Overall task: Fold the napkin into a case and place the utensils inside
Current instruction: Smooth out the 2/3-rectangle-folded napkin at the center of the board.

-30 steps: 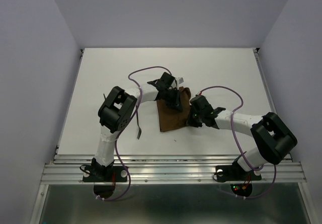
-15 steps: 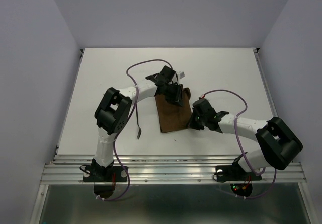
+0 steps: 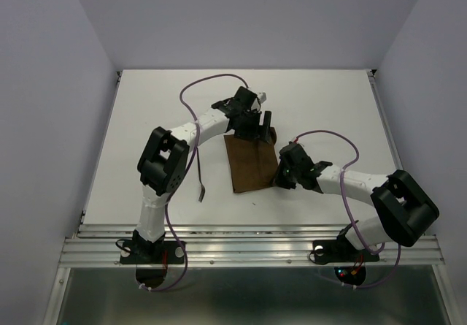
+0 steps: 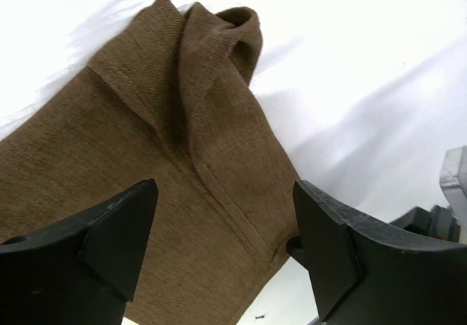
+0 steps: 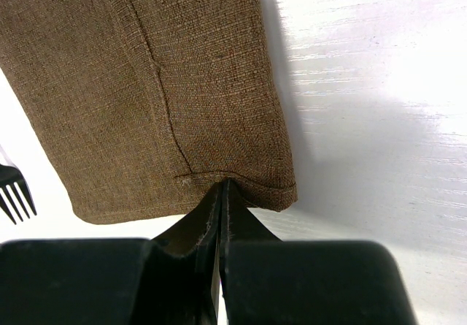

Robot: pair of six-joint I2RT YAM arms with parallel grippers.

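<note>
**A:** Start at the near side. What is the right end effector (image 5: 222, 193) doing?

**B:** Its fingers are pressed together with no gap. The tips meet on the hem of the napkin (image 3: 252, 166) at its near right corner, and the cloth puckers a little there, so it looks pinched.

**A:** What else is on the near part of the worktop (image 3: 146, 120)?

**B:** A fork (image 3: 200, 185), thin and dark. It lies flat to the left of the napkin, apart from it and close beside the left arm. The right wrist view catches its tines just past the cloth's edge.

**A:** And the napkin itself?

**B:** It is brown and folded into a tall rectangle, and it lies flat between the two arms, slightly right of the middle. A stitched hem line runs along its length. At the far end one corner is bunched into a loose rolled fold that stands a bit proud of the rest.

**A:** And the left end effector (image 4: 222, 215)?

**B:** It is above that far end with its fingers spread wide, one over the cloth and one at its right edge in its own camera. It is holding nothing, and I can't tell whether the tips touch the fabric.
</note>
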